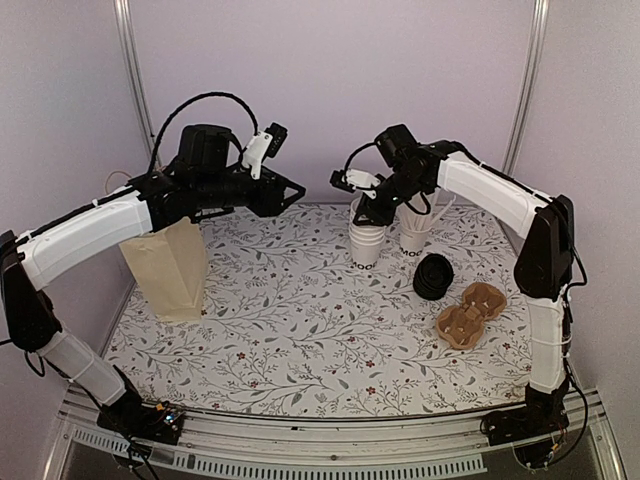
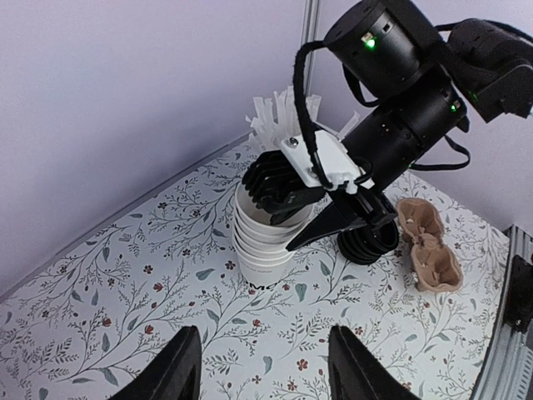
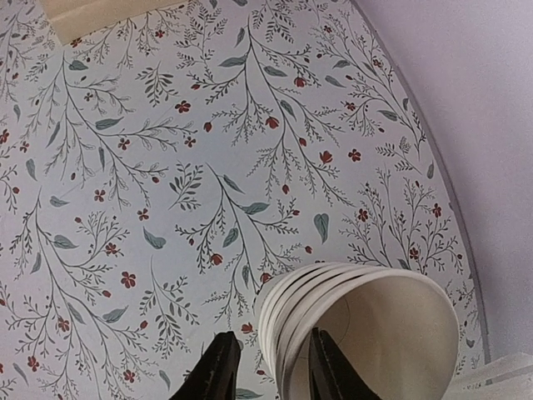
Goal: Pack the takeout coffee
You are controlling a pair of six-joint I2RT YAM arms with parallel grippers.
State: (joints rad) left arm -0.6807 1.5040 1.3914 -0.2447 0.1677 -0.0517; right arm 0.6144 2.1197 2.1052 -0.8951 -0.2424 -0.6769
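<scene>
- At the far middle of the worktop [image 1: 300, 345], the right end effector [image 3: 271, 379] straddles the rim of the stack of white cups [image 2: 265, 265]. One finger hangs inside the uppermost cup and the other hangs outside the stack. We cannot tell whether the jaws press on the paper wall or only bracket it.
- The cups sit nested one in another, mouths up and open. In the right wrist view the uppermost one looks empty. We can read only part of the black lettering low on the bottom cup.
- Just behind the stack, toward the right, stands the straw cup [image 1: 413, 238], which holds a bunch of white straws [image 2: 279, 117]. The right arm hides some of these straws.
- The black lids [image 1: 434, 277] are piled on the worktop near the cups, on their right and apart from them. We cannot count them.
- Just beside the lids lies a brown cardboard carrier [image 1: 470, 312], and its wells hold nothing.
- Over the left side, the left end effector [image 2: 265, 350] hangs above the worktop. Its jaws are about half open with nothing between them, and it faces the cups.
- Under that arm a cream paper bag [image 1: 170, 268] stands upright. The arm covers its mouth, so we cannot see inside.
</scene>
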